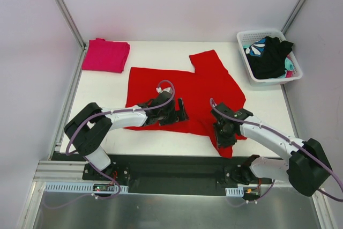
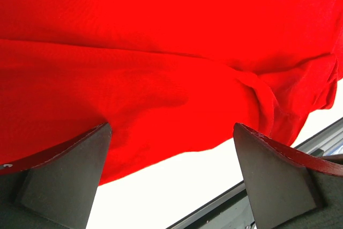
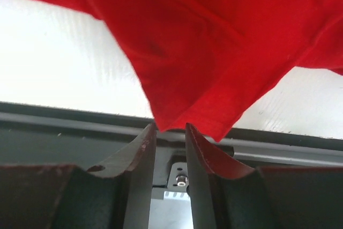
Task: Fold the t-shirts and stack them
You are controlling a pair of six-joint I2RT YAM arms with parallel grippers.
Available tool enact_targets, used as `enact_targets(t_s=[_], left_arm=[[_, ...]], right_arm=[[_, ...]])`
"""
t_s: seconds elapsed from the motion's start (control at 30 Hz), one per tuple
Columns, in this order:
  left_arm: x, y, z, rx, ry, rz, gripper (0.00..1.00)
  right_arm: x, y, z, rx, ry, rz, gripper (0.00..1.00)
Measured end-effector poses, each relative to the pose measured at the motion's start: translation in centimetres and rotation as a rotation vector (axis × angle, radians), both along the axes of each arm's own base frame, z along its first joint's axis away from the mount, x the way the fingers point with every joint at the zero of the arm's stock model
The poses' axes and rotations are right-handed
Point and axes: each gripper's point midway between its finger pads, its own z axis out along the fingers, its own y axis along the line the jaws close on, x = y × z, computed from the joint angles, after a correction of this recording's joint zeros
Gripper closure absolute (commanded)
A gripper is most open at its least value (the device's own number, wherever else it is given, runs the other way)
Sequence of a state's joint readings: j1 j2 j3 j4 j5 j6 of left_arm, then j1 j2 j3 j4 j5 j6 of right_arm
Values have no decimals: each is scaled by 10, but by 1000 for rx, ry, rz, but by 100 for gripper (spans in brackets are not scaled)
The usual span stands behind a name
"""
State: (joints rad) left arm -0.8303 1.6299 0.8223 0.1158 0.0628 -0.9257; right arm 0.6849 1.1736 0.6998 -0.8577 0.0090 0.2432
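Right hand (image 3: 171, 127) narrow, red t-shirt (image 3: 214, 36) corner at its tips; you cannot tell if it is pinched. Seat the hem deeper between the fingers before you lift. Left hand (image 2: 171, 127) wide, cloth just ahead.

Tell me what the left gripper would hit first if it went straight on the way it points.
The red shirt. Its cloth fills the wrist view just ahead of the left gripper, whose jaws stand wide open, so it would probably push into fabric first; the exact gap is unclear.

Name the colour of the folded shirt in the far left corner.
The shirt is magenta-pink, clearest in the top view.
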Motion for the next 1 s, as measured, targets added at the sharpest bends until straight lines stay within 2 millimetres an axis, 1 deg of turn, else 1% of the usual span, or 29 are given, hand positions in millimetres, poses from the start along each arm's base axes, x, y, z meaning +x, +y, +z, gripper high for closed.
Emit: enact_targets(t_s=[0.17, 0.5, 0.57, 0.6, 0.67, 0.7, 0.73, 0.8, 0.9, 1.0], left_arm=[[0, 0, 0, 3, -3, 2, 1], [0, 0, 0, 6, -5, 4, 1], [0, 0, 0, 8, -8, 4, 1], [0, 0, 0, 8, -8, 5, 1], [0, 0, 0, 8, -8, 5, 1], [0, 0, 0, 8, -8, 4, 1], [0, 0, 0, 8, -8, 5, 1], [0, 0, 0, 8, -8, 5, 1], [0, 0, 0, 8, -8, 5, 1], [0, 0, 0, 8, -8, 5, 1]], right_arm=[[3, -5, -16, -38, -20, -31, 71], [8, 1, -23, -47, -35, -38, 75], [8, 2, -24, -49, -31, -40, 77], [8, 2, -24, -50, -30, -40, 82], [8, 2, -24, -49, -31, -40, 89], [8, 2, -24, -49, -31, -40, 94], [7, 3, -24, -49, -31, -40, 96], [8, 3, -23, -49, -32, -40, 98], [10, 4, -19, -51, -39, -39, 99], [19, 8, -7, -52, -65, -31, 99]])
